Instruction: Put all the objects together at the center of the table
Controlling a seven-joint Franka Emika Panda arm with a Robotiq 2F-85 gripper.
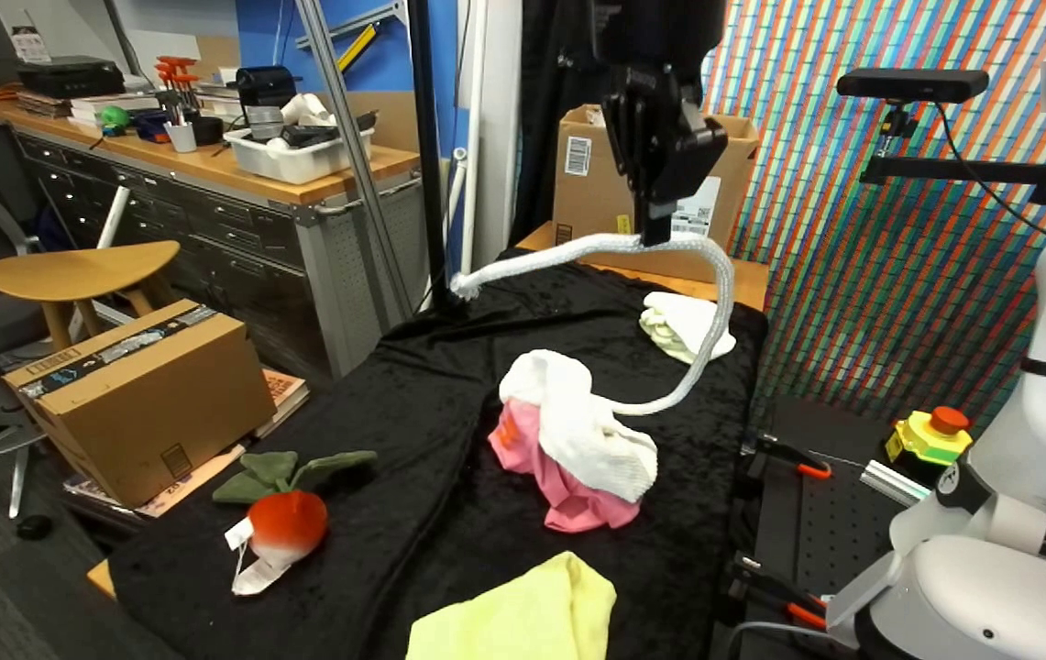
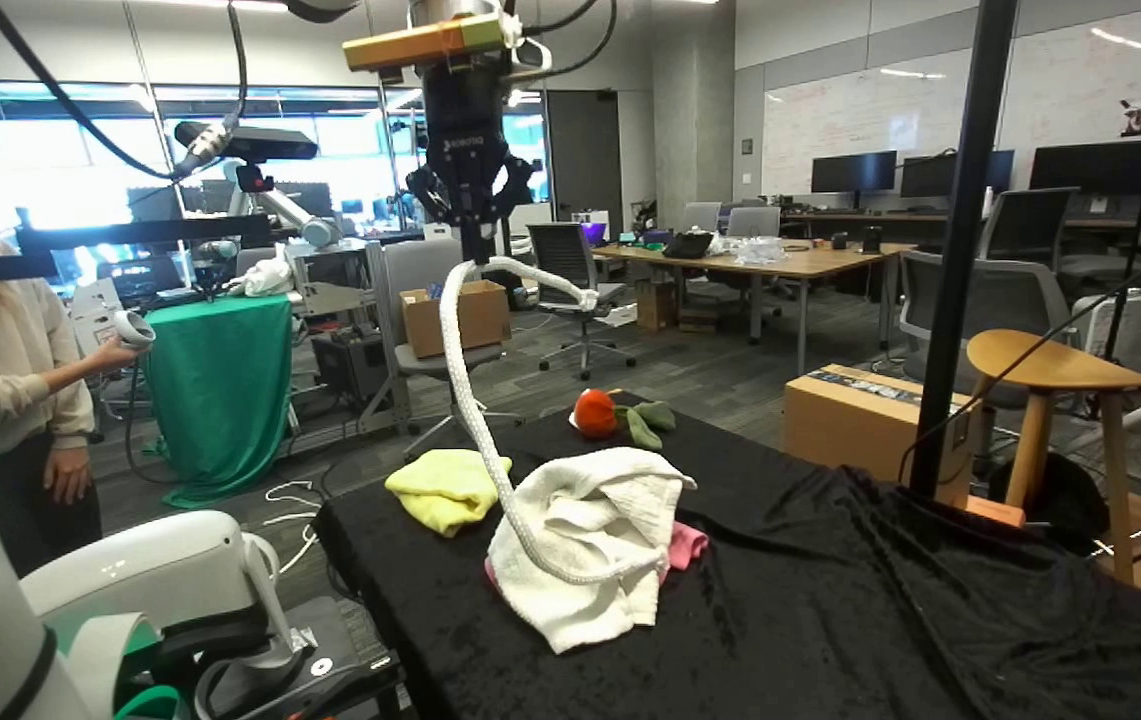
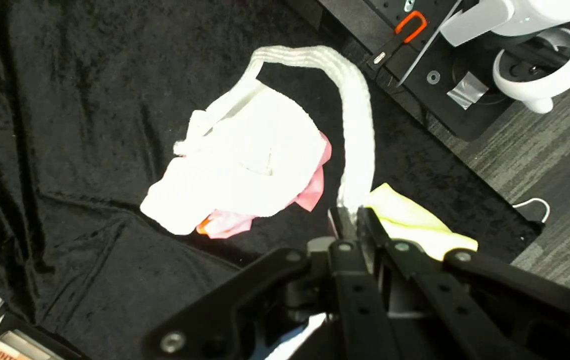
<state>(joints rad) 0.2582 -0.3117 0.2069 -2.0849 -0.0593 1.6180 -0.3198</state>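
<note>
In an exterior view we see the tool point(image 1: 656, 229) clenched on the white rope point(image 1: 722, 284) above the black-draped bench point(image 1: 422, 385). One end juts into the air; the rest sweeps down to a white cloth point(image 1: 591, 449) heaped over a pink cloth point(image 1: 578, 513). A second white cloth point(image 1: 692, 321) lies folded near a cardboard box point(image 1: 580, 202). In an exterior view we find the red-orange toy point(image 2: 594, 413) beyond the heap, and the pale yellow cloth point(image 2: 445, 490) near it. In the wrist view we see the fingertips point(image 3: 370, 225) pinching the rope, which curves round to the heap.
</note>
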